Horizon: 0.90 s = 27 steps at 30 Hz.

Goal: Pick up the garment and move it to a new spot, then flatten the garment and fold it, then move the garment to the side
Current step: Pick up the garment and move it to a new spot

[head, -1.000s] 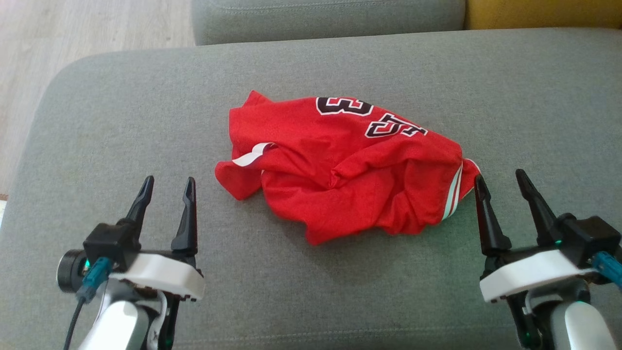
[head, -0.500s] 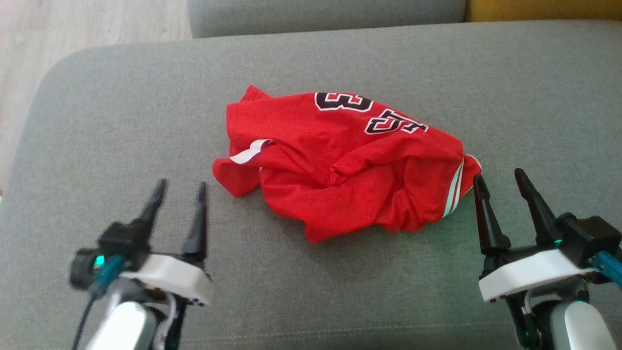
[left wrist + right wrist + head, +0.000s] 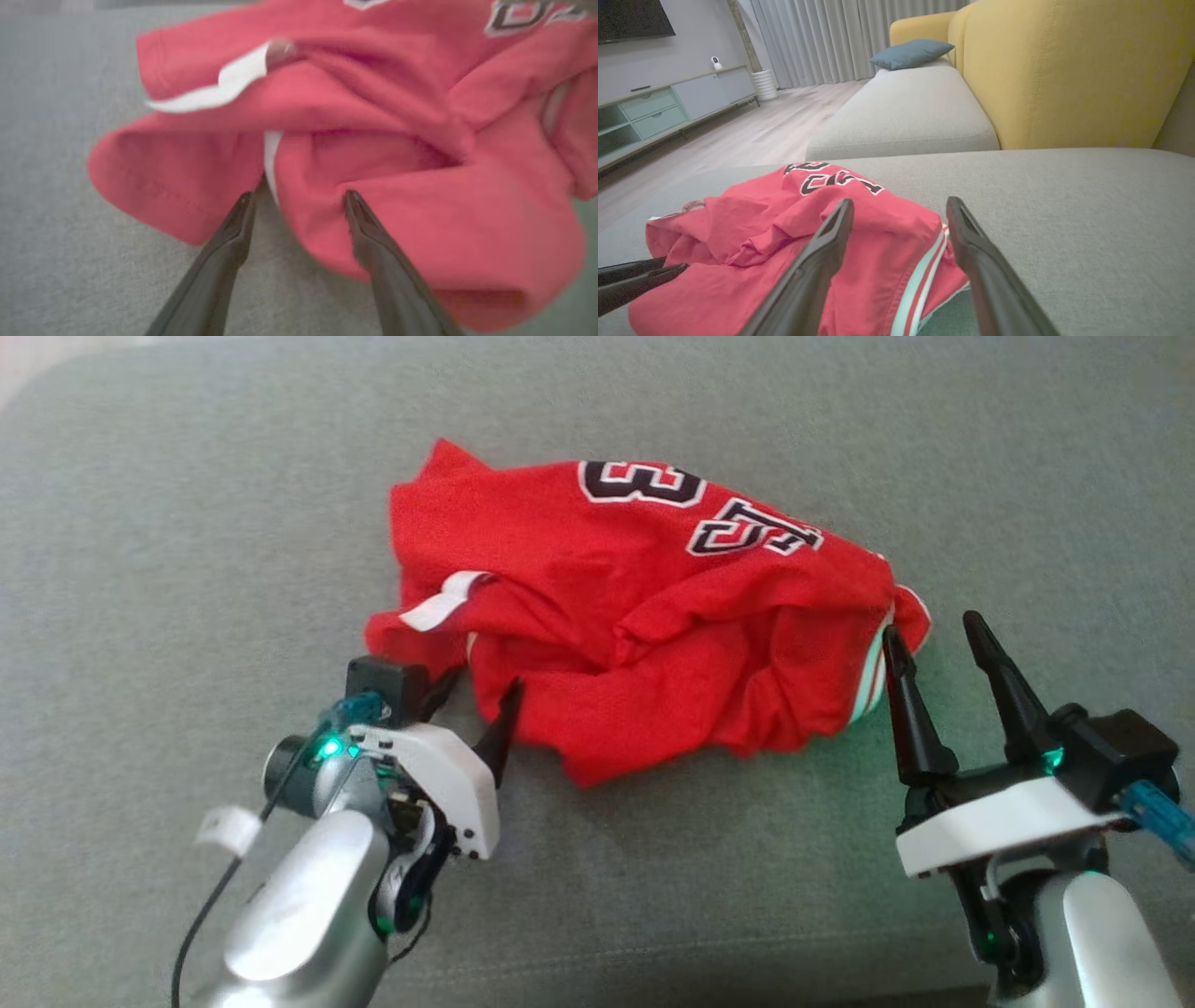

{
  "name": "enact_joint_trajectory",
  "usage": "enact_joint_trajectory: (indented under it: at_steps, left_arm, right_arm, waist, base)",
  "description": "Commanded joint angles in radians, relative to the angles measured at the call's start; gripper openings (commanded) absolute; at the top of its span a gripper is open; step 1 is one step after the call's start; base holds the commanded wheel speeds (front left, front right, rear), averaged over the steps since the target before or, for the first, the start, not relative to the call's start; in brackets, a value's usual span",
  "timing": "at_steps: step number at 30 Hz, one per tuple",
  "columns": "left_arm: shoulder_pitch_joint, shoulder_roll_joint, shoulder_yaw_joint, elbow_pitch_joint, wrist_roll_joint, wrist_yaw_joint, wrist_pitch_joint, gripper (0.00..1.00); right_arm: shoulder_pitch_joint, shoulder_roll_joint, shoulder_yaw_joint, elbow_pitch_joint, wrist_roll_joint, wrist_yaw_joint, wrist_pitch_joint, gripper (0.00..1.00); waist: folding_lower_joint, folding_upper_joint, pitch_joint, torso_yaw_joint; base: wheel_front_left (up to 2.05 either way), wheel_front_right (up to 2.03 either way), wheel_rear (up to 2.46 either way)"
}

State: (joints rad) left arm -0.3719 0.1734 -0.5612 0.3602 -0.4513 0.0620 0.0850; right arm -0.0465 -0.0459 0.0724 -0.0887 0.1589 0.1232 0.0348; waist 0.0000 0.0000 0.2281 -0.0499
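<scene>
The left gripper [image 3: 483, 683] is at the jersey's [image 3: 653, 616] near-left edge, tilted in toward the cloth. Its two fingers stand apart and clamp nothing. In the left wrist view, the left gripper [image 3: 299, 196] has one fingertip at the gap between two red folds and the other resting over the fold to the right. A white strip shows just beyond them.

The jersey [image 3: 373, 140] lies crumpled in a heap on a grey cushion [image 3: 187, 523], with black, white-edged numerals along its far side. A white tag sticks out of the folds on its left. A striped hem runs down its right end.

The right gripper [image 3: 930, 625] is at that right end, its fingers spread wide and pointing up past the hem. In the right wrist view, the right gripper [image 3: 900, 201] has the hem between its fingers, which hold nothing. Whether they touch the jersey [image 3: 761, 224] I cannot tell. Beyond the jersey there, a yellow sofa [image 3: 1064, 70] rises, with a blue pillow [image 3: 910, 53] further off.
</scene>
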Motion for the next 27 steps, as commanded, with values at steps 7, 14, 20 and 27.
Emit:
enact_joint_trajectory:
  at_steps: [7,14,20,27]
  left_arm:
    - [-0.083,-0.014,0.040,0.081,-0.040,-0.017,0.036,0.40]
    - [-0.096,0.028,0.025,-0.009,0.033,-0.007,-0.083,0.00]
    - [-0.077,0.088,0.038,-0.261,0.106,0.054,-0.150,0.00]
    - [-0.083,0.154,0.082,-0.550,0.161,0.107,-0.154,0.00]
  right_arm:
    - [-0.038,-0.004,0.018,-0.009,0.019,0.008,-0.025,1.00]
    - [-0.036,-0.004,0.009,-0.001,0.023,0.008,-0.031,1.00]
    - [-0.025,-0.004,0.001,-0.006,0.016,0.008,-0.025,1.00]
    - [-0.011,-0.004,-0.008,-0.017,0.015,0.008,-0.012,1.00]
  waist:
    - [0.0000,0.0000,0.041,-0.043]
    - [0.0000,0.0000,0.018,-0.015]
    - [0.0000,0.0000,-0.021,0.046]
    - [0.0000,0.0000,-0.058,0.136]
  base:
    - [0.00,0.00,0.00]
    - [0.00,0.00,0.00]
    - [0.00,0.00,0.00]
    - [0.00,0.00,0.00]
